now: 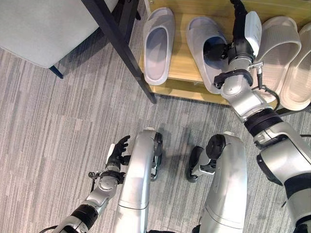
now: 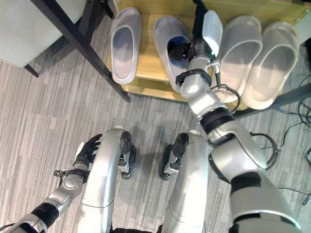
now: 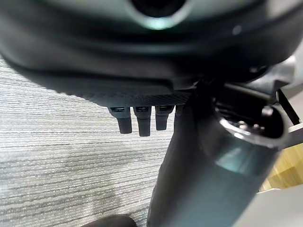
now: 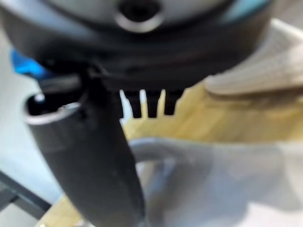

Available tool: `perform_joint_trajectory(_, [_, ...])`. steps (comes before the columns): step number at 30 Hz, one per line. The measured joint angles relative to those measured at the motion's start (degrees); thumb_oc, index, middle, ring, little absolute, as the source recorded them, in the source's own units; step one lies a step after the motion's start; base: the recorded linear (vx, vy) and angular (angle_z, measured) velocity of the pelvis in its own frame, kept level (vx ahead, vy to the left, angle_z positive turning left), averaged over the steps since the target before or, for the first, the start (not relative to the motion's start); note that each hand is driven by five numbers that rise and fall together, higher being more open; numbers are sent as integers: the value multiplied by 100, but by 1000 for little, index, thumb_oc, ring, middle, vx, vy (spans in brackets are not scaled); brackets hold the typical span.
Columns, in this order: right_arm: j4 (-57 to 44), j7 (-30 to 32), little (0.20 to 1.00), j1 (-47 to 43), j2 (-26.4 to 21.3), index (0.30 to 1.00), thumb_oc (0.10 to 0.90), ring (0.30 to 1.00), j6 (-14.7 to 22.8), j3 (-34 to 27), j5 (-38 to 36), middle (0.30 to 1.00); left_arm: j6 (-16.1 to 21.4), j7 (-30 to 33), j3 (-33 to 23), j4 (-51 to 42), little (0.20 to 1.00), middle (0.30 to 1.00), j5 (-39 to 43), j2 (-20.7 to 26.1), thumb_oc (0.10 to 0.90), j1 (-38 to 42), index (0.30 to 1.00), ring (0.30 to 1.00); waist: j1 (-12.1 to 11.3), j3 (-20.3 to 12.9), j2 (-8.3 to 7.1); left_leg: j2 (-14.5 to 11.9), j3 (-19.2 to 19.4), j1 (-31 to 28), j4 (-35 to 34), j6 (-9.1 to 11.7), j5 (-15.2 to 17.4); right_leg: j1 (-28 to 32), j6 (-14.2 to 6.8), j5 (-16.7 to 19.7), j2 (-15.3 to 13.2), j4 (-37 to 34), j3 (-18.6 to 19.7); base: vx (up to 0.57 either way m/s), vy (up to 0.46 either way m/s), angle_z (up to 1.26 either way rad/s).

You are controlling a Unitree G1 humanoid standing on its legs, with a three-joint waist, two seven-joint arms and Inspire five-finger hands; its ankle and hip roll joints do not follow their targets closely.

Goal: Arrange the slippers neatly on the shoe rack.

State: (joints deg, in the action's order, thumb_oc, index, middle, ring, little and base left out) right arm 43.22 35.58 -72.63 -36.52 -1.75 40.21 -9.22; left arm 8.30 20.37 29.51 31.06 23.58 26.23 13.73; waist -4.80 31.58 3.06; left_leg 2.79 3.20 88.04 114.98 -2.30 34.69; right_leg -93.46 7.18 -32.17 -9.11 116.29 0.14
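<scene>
The right hand (image 1: 219, 50) is open at the second grey slipper (image 1: 206, 41) on the rack (image 1: 182, 73); it should nudge that slipper parallel to its left neighbour (image 1: 158, 44). The left hand (image 1: 118, 151) hangs relaxed, empty.

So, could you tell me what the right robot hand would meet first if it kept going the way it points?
Probably the grey slipper under the right robot hand, on the wooden rack; depth is unclear.
</scene>
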Motion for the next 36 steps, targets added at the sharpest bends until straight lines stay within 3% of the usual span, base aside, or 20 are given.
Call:
perform_joint_trajectory(6, [-1409, -31, 900, 322, -310, 900, 800, 900, -5, -264, 573, 900, -133, -6, -171, 40, 900, 900, -10, 12, 800, -55, 900, 900, 189, 3, -8, -92, 8, -15, 99, -70, 92, 10, -28, 3, 82, 18, -5, 7, 3, -8])
perform_joint_trajectory(9, [-2255, -33, 900, 934, -322, 900, 800, 900, -5, -825, 833, 900, -232, -55, -308, 36, 900, 900, -24, 3, 800, -95, 900, 900, 257, 12, -54, -92, 5, -42, 109, -74, 111, 38, -55, -10, 91, 23, -6, 0, -2, -1])
perform_joint_trajectory(15, [-2382, -82, 900, 1257, -353, 900, 800, 900, -18, -935, 924, 900, -240, -89, -398, 33, 900, 900, -32, 12, 800, -167, 900, 900, 357, 18, -70, -103, 6, -44, 179, -74, 142, 43, -69, -16, 89, 78, -1, 0, -2, -1])
perform_joint_trajectory(21, [-1614, -172, 900, 1125, -305, 900, 800, 900, -83, -778, 1029, 900, -239, -95, -380, -7, 900, 900, -29, 8, 800, -188, 900, 900, 311, 18, -72, -103, 3, -43, 198, -68, 147, 41, -74, -20, 82, 97, -2, 0, 0, 0])
perform_joint_trajectory(28, [-250, -215, 900, 135, -119, 900, 800, 900, -191, 21, 995, 900, -228, -97, -324, -8, 900, 900, -7, 11, 800, -176, 900, 900, 252, 18, -72, -104, -1, -34, 220, -69, 148, 41, -84, -24, 78, 112, -3, 0, 0, 0])
perform_joint_trajectory(36, [535, -403, 900, -643, 126, 900, 800, 900, -172, 574, 614, 900, -222, -112, -256, 46, 900, 900, 4, 10, 800, -142, 900, 900, 197, 18, -73, -99, 3, -34, 220, -76, 152, 41, -94, -30, 77, 117, 1, 0, 0, 0])
